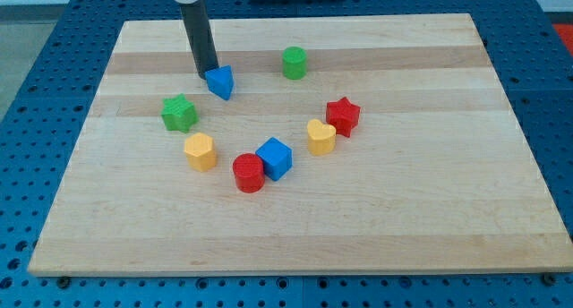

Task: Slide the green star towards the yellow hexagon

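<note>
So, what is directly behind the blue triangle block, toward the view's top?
My tip stands just behind the blue triangle, at its upper left, apparently touching it. Beyond it is bare board. The rod hides a narrow strip of board behind itself.

A pale wooden surface [430, 218] with lengthwise grain lies on a blue perforated base [555, 120]. Toward the view's top left of centre stands a blue triangular block [220, 81]. To its right, well apart, sits a green cylinder [294, 63]. Further right and lower is a red star [342, 116], and a yellow heart-shaped block [320, 136] sits just beside it, at its lower left, so close that they may be touching. Lower and nearer the middle, a blue cube [274, 158] stands against a red cylinder [248, 173], the cylinder at the cube's lower left; the two appear to touch.
</note>
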Robot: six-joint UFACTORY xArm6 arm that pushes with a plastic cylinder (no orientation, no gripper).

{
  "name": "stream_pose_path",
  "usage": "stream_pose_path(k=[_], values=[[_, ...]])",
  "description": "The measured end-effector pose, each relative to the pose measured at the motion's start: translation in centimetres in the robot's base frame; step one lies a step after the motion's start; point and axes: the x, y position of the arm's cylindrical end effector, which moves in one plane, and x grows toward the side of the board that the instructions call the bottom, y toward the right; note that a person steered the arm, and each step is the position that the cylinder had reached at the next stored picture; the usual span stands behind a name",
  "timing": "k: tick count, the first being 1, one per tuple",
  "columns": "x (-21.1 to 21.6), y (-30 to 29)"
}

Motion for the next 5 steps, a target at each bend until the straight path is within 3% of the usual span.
stream_pose_path(k=[4,5], values=[[0.8,1.5],[0.8,-1.1]])
